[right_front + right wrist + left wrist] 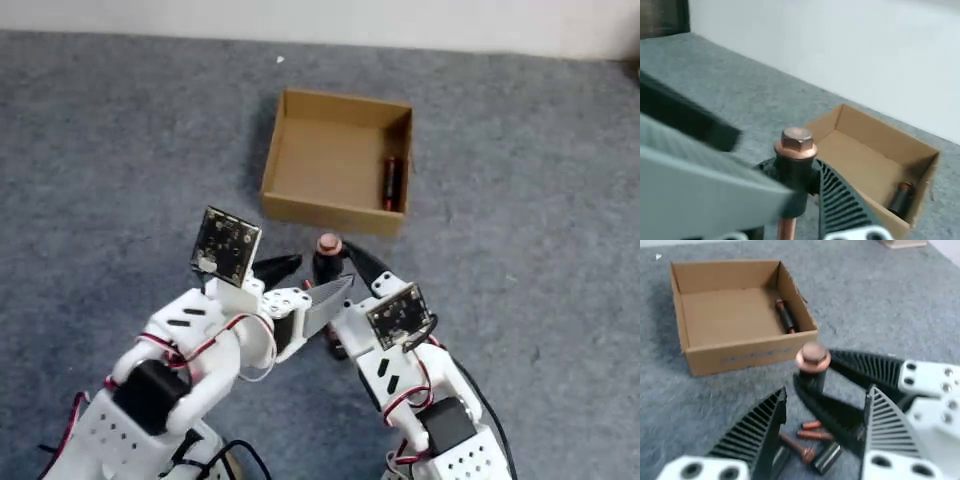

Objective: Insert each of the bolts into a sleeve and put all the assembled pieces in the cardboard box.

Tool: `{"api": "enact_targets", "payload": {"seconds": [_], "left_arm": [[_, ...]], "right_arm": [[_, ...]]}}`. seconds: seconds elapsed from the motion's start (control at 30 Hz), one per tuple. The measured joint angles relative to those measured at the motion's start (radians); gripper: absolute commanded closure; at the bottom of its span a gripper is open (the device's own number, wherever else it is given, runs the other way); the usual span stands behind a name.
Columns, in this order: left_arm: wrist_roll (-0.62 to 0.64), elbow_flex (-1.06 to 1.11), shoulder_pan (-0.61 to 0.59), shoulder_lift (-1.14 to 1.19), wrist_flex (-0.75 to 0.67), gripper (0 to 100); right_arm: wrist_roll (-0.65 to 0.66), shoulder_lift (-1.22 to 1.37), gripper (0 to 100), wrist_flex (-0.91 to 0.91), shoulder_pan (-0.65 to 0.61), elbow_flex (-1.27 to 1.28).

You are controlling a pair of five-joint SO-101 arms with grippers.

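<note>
Clamping a black sleeve (813, 381) round its middle, the right tool (795, 175) holds the piece upright above the counter (520, 250). A copper bolt (796, 141) is seated in the sleeve, its flanged head resting on the top rim and its shank poking out below. The left tool (829, 390) sits just beside this piece with its jaws apart and nothing between them.

The cardboard box (335, 212) is near, just beyond the held piece, and one assembled piece (392, 182) already lies along its wall. On the counter under the tools lie loose bolts (810, 429) and what looks like a spare sleeve (826, 457). They are blurred, so I cannot count them.

Both parts look like stiff metal, small and probably dense for their size. The sleeve is smooth and round, so it may twist between the ribbed pads and will roll once set down. The bolt likely sits loose, kept in only by its head, so tipping the piece far could let it slide out. The grip belongs on the sleeve's middle, as now, and the release should be low inside the box.
</note>
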Motion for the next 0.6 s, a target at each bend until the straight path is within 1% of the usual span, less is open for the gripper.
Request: {"api": "enact_targets", "payload": {"seconds": [0.07,0.13,0.23,0.3,0.37,0.47,0.6], "left_arm": [[0.0,-0.031,-0.017,0.0,0.058,73],[0.0,-0.041,-0.049,0.0,0.098,73],[0.0,-0.043,-0.141,0.0,0.112,73],[0.0,-0.044,-0.219,0.0,0.115,73],[0.0,-0.044,-0.296,0.0,0.115,73],[0.0,-0.044,-0.41,0.0,0.118,73],[0.0,0.023,-0.52,0.0,0.118,73]], "right_arm": [[-0.009,0.0,99.3,0.0,0.037,0.0],[-0.063,0.0,99.3,0.0,0.08,0.0],[-0.163,0.0,99.3,0.002,0.152,0.0],[-0.196,0.0,99.3,0.034,0.192,0.0],[-0.207,0.0,99.3,0.083,0.221,0.0],[-0.212,0.0,99.3,0.153,0.226,-0.002],[-0.212,0.0,99.3,0.292,0.227,-0.023]]}}
